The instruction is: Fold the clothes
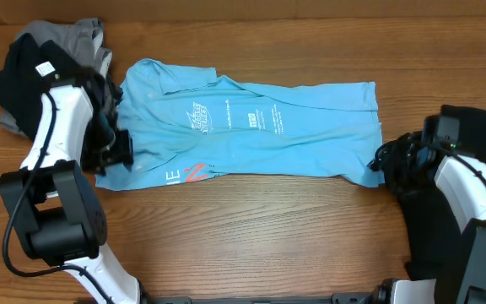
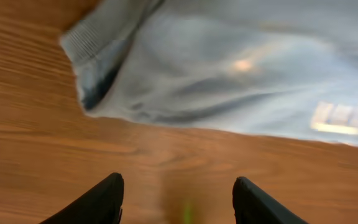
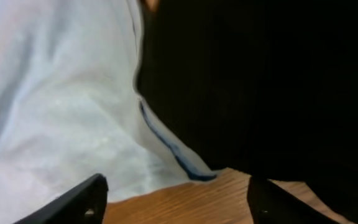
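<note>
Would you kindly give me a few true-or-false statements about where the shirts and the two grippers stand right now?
1. The light blue T-shirt lies spread out on the table. True.
2. The left gripper is shut on that shirt. False: it is open over bare wood, holding nothing.
3. Black and grey clothes are heaped at the far left. True.
4. The right gripper has lifted the shirt's edge. False: it is open and empty beside that edge.

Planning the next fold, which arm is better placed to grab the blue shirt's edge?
Probably right: the right gripper is open with the shirt corner just ahead of its fingers. The left gripper, also open, is over the table, short of the cloth.
</note>
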Robot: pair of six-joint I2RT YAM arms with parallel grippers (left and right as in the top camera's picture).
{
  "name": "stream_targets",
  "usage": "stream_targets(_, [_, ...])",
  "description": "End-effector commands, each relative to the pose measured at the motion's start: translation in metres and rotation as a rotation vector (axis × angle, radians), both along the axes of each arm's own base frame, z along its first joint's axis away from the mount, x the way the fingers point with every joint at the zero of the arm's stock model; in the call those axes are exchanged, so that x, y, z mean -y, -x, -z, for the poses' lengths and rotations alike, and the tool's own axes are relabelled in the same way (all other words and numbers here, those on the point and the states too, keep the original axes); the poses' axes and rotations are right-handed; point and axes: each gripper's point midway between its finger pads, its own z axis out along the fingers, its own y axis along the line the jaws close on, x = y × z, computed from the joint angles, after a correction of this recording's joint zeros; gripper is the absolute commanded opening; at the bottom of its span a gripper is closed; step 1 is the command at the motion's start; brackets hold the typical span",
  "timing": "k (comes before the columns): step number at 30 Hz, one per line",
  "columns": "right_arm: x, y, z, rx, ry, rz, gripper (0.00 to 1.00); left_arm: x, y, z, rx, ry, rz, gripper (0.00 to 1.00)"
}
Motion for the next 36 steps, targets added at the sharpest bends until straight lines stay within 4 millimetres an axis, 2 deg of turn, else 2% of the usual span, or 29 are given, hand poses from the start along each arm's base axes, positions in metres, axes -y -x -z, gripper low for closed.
stream_targets(1, [-0.003,0.001,0.008,0.005,-0.023,0.044,0.77,-0.010,0.022,0.020,-0.035,-0.030,-0.061,0.60])
stream_targets(3, [-0.005,-0.003,0.012,0.037,-0.034,0.040,0.71,-0.012,0.025,0.033,-0.026,-0.030,-0.072,0.60])
stream_targets(5, [-0.005,-0.003,0.017,0.049,-0.040,0.059,0.60,-0.012,0.026,0.042,-0.013,-0.023,-0.080,0.57])
stream_targets(6, [-0.007,-0.001,0.019,0.048,-0.046,0.064,0.55,-0.010,0.025,0.045,-0.006,-0.013,-0.085,0.52])
stream_targets(8, [-0.010,0.001,0.023,0.049,-0.064,0.065,0.47,-0.010,0.025,0.046,-0.003,-0.012,-0.085,0.28])
stream_targets(12, [-0.010,0.001,0.024,0.057,-0.060,0.058,0.45,-0.013,0.022,0.047,0.014,-0.022,-0.088,0.04])
stream_targets(13, [-0.010,0.000,0.024,0.062,-0.059,0.058,0.40,-0.015,0.020,0.048,0.021,-0.023,-0.092,0.04])
stream_targets(16, [-0.009,-0.001,0.023,0.065,-0.055,0.059,0.15,-0.025,0.022,0.047,0.018,-0.053,-0.103,0.04])
stream_targets(18, [0.000,0.004,0.021,0.029,-0.024,0.080,0.05,-0.037,0.028,0.043,0.000,-0.088,-0.140,0.04])
stream_targets(22, [0.021,0.011,0.003,-0.054,0.050,0.116,0.04,-0.060,0.033,0.033,-0.004,-0.089,-0.233,0.04])
stream_targets(27, [0.024,0.017,-0.020,-0.120,0.060,0.090,0.04,-0.081,0.037,0.021,0.011,-0.057,-0.334,0.04])
stream_targets(29, [0.026,0.018,-0.024,-0.132,0.071,0.090,0.06,-0.081,0.033,0.017,0.033,-0.014,-0.358,0.04])
stream_targets(31, [0.029,0.018,-0.025,-0.133,0.085,0.093,0.15,-0.069,0.022,0.015,0.079,0.084,-0.328,0.04])
stream_targets(32, [0.029,0.018,-0.025,-0.131,0.087,0.094,0.19,-0.063,0.019,0.014,0.094,0.123,-0.315,0.08])
stream_targets(33, [0.030,0.016,-0.025,-0.125,0.089,0.094,0.22,-0.058,0.016,0.014,0.104,0.151,-0.303,0.27])
stream_targets(34, [0.030,0.015,-0.025,-0.121,0.089,0.094,0.27,-0.052,0.013,0.014,0.111,0.175,-0.292,0.40])
stream_targets(36, [0.031,0.013,-0.025,-0.110,0.092,0.094,0.32,-0.047,0.010,0.015,0.118,0.184,-0.273,0.55])
